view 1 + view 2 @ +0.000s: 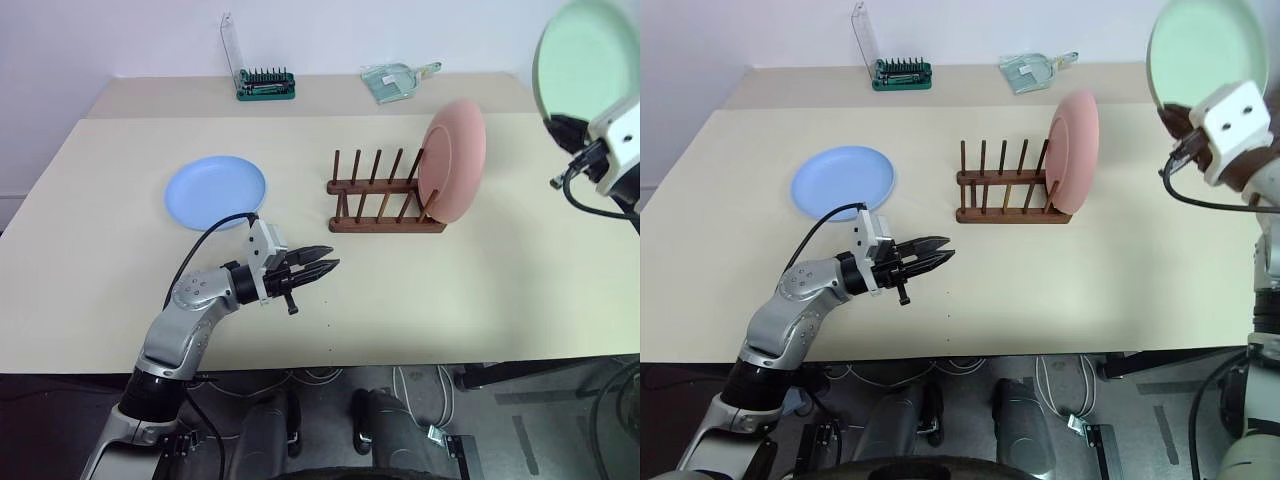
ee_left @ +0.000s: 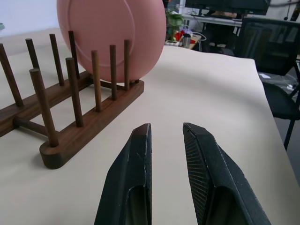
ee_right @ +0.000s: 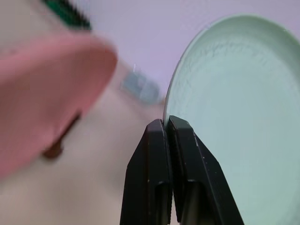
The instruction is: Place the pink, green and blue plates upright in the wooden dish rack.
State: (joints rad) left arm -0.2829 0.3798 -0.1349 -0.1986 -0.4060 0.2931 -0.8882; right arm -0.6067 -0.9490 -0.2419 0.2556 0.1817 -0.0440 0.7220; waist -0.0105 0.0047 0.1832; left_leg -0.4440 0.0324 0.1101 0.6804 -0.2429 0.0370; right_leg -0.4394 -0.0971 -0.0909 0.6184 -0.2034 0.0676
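Mint-green round plate (image 1: pixel 1205 52) hangs high on your right, pinched at its rim by your right gripper (image 3: pixel 167 123); it could slip or knock the upright salmon-pink plate (image 1: pixel 1075 153) in the dark wooden dish rack (image 1: pixel 1002 190). Left gripper (image 1: pixel 943 252) jaws stand slightly apart, empty.

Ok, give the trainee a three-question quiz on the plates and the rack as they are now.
1. True or false: the pink plate stands upright in the wooden dish rack.
2. Which plate is the right claw holding? A) blue B) green C) pink
3. Fill in: the blue plate lies flat on the ____.

Key: 1 true, at the rack's end on the robot's right. 2 B, the green plate, pinched at its rim and held up in the air. 3 table.
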